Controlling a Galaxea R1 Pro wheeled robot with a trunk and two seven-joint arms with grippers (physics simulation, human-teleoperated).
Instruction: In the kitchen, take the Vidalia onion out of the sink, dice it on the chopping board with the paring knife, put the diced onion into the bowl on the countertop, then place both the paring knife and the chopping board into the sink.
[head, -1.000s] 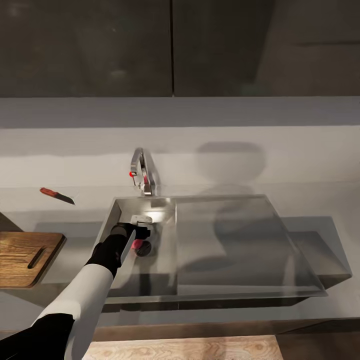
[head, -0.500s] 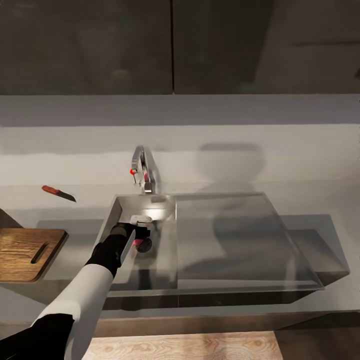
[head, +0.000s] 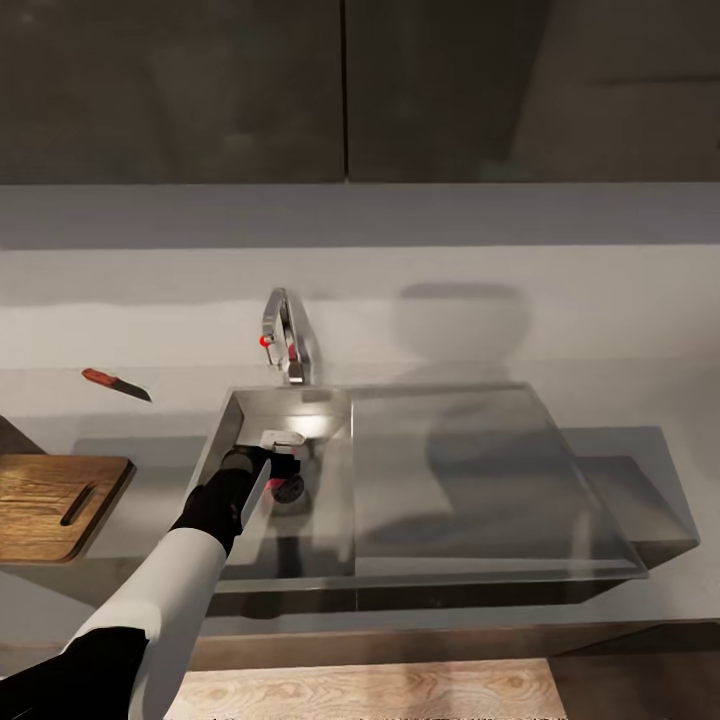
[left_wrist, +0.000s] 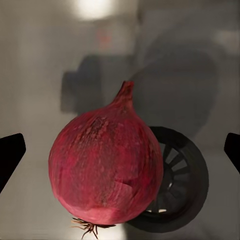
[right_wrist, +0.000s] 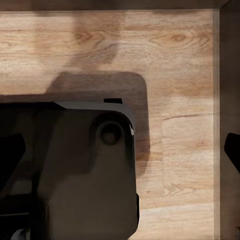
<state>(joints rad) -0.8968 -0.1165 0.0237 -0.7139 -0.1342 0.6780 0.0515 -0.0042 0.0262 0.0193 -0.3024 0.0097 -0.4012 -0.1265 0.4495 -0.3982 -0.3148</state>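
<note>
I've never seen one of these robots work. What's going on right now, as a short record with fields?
Place: kitchen sink set in a grey countertop
Left gripper: down in the basin, fingers spread wide on both sides of the onion, not closed
Vidalia onion: lying on the basin floor, partly over the round drain
Paring knife: on the countertop, left of the tap
Chopping board: on the countertop at the left, bare
Right gripper: open over wooden flooring

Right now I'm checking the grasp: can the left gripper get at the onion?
Probably yes. The left gripper is down in the sink, and the onion sits between its open fingers, beside the drain, with nothing in between.
</note>
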